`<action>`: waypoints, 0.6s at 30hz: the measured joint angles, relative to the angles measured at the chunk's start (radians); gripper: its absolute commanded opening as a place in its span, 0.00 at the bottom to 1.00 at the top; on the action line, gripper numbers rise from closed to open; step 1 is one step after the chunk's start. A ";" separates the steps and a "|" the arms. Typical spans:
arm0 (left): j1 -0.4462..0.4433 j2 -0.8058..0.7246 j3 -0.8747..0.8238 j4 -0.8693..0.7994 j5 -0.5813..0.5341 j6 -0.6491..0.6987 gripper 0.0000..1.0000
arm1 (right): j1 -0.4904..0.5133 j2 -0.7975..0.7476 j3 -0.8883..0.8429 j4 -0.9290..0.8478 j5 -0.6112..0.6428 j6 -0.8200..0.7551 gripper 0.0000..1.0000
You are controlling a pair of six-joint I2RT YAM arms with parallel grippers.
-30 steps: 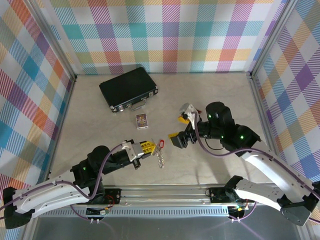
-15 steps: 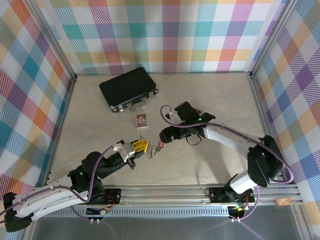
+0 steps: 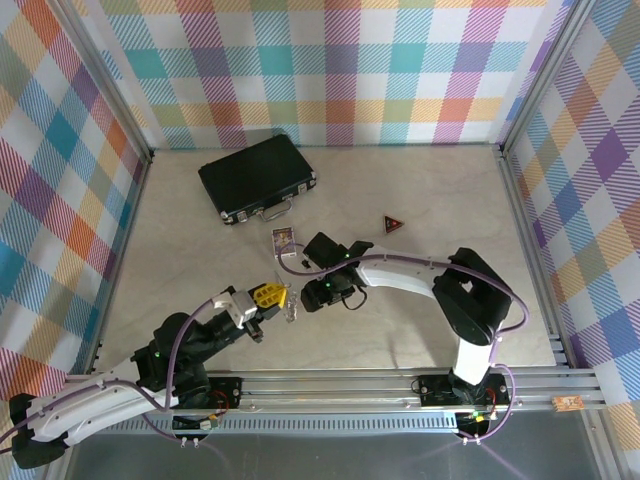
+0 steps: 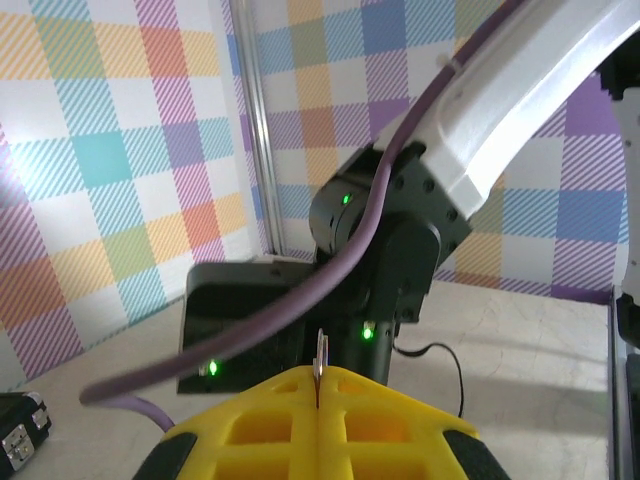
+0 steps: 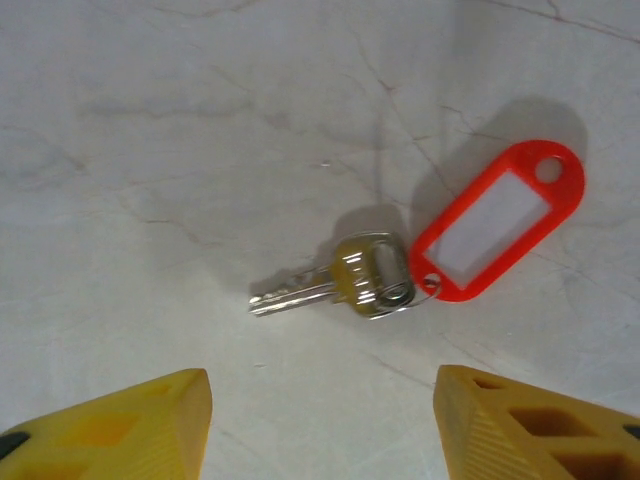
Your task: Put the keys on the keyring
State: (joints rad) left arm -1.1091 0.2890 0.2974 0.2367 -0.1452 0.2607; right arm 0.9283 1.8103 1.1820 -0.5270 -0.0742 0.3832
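top: left gripper [image 3: 279, 294] high over the front-middle of the table [image 3: 440, 190], yellow fingers pressed together on the keyring [image 3: 292, 307], a silvery bit hanging off the tips. right gripper [image 3: 313, 294] points down just right of it, very close; can't tell its finger state from here. black case [image 3: 258, 178] at back left, small card [image 3: 284, 240] in front of it, dark red triangular piece [image 3: 393, 224] off right, well apart from both grippers

left wrist: fingers [image 4: 250, 430] closed, thin metal edge of keyring [image 4: 320, 362] pinched in the seam, sticking up. right arm's black wrist [image 4: 385, 235] directly ahead, near

right wrist: right gripper [image 5: 322, 385] open wide, nothing between the fingertips [image 5: 120, 425]. keys [image 5: 335, 280] lie flat on the table just beyond the gap, blade pointing left, red tag [image 5: 495, 222] hooked on at the head end, to the right; neither tip touches them
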 measured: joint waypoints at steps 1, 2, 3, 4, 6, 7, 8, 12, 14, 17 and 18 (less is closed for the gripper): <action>0.000 -0.008 0.000 0.000 -0.003 0.000 0.00 | 0.000 0.010 0.005 -0.002 0.010 0.002 0.56; 0.000 -0.018 -0.001 0.000 -0.005 0.000 0.00 | 0.000 0.019 0.009 -0.002 0.018 0.003 0.54; 0.000 -0.025 -0.002 0.000 -0.006 0.000 0.00 | 0.000 0.026 0.014 -0.006 0.027 0.005 0.52; 0.000 -0.029 -0.003 0.000 -0.006 0.000 0.00 | 0.000 0.030 0.020 -0.009 0.035 0.007 0.50; 0.000 -0.035 -0.008 0.000 -0.006 -0.003 0.00 | 0.000 0.035 0.031 -0.010 0.048 0.010 0.47; 0.000 -0.035 -0.011 0.000 -0.006 -0.003 0.00 | 0.000 0.038 0.036 -0.011 0.056 0.010 0.45; 0.000 -0.036 -0.015 -0.001 -0.006 -0.003 0.00 | 0.000 0.041 0.042 -0.011 0.061 0.011 0.44; 0.000 -0.036 -0.019 -0.005 -0.006 -0.003 0.00 | 0.000 0.050 0.053 -0.013 0.072 0.014 0.40; 0.000 -0.041 -0.021 -0.006 -0.006 -0.003 0.00 | 0.000 0.058 0.057 -0.014 0.075 0.013 0.39; 0.000 -0.055 -0.024 -0.005 -0.006 -0.003 0.00 | 0.000 0.071 0.058 -0.015 0.082 0.013 0.37; 0.000 -0.059 -0.025 -0.005 -0.006 -0.003 0.00 | 0.000 0.074 0.059 -0.017 0.085 0.013 0.37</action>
State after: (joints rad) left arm -1.1095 0.2298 0.2722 0.2314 -0.1513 0.2577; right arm 0.9283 1.8843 1.2407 -0.5438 0.0113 0.3962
